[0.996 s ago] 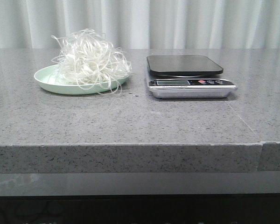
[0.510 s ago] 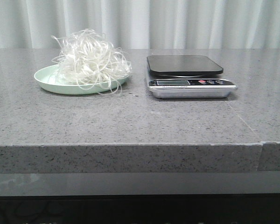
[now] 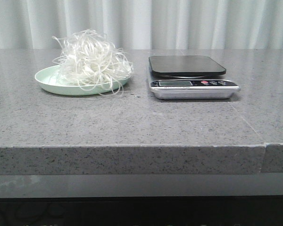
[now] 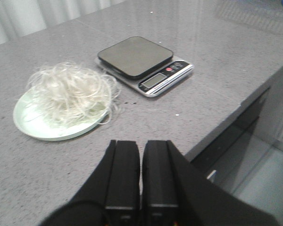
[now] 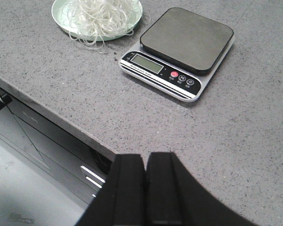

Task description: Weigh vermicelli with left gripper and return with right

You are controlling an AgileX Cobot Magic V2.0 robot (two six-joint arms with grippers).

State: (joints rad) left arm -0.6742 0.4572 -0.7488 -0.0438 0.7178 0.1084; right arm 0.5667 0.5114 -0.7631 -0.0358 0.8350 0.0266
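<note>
On the grey stone counter (image 3: 132, 122), the front view shows a pale green plate (image 3: 46, 79) at left and a digital scale (image 3: 192, 81) at right, near each other but not touching. Neither arm appears in that view. The left wrist view adds the left gripper (image 4: 141, 176), fingers pressed together with nothing between them, held above the counter's front edge, short of the plate (image 4: 33, 129). The right wrist view adds the right gripper (image 5: 146, 188), fingers likewise closed together and empty, over the counter on the near side of the scale (image 5: 179, 54); it also shows drawer fronts (image 5: 52, 146) below the counter edge, hidden from the front camera.

Contents: the vermicelli (image 3: 92, 61) sits heaped on the plate as a loose white tangle, covering most of the plate toward the scale side, with a few strands trailing over the rim onto the counter. The scale's dark platform (image 3: 186, 65) carries nothing. Its display (image 5: 147, 63) shows no legible reading. Two small dark specks (image 3: 136, 96) lie on the counter between plate and scale.
</note>
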